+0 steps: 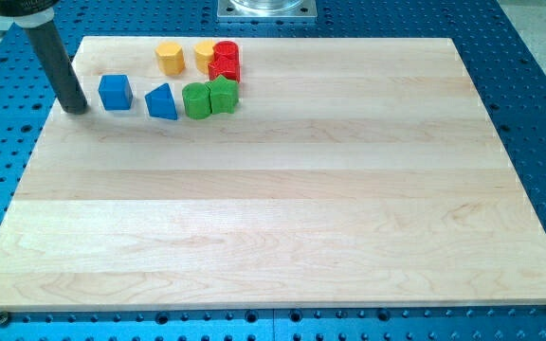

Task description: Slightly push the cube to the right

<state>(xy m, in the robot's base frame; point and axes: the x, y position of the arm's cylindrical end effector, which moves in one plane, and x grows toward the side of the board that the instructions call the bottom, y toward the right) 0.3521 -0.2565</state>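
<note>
Look to the view's upper left and you find my tip (76, 108) resting on the wooden board (273, 218), just to the view's left of the blue cube (115, 92). A narrow strip of bare wood shows between them, so tip and cube are near each other but apart. The arm ends in a plain dark rod, so it has no fingers to spread or press together, and it holds nothing.

The cube sits near the board's top-left corner. To its right, with a small gap, lies a blue wedge-like block (161, 101). Just beyond that stand two green blocks, a rounded one (196, 99) and a blockier one (224, 95), touching each other, and the rounded one is almost against the blue wedge. Above them, near the board's top edge, you see a yellow block (169, 57), a second yellow block (204, 54) partly hidden, and a red block (225, 62) hard up against it.

You will find no readable writing or labels on the blocks or the board.

For room, the cube's way to the view's right is short before the blue wedge. The board's left edge lies close behind the tip, and the wide lower and right parts of the board are bare wood. A blue perforated table (538, 114) surrounds the board.
</note>
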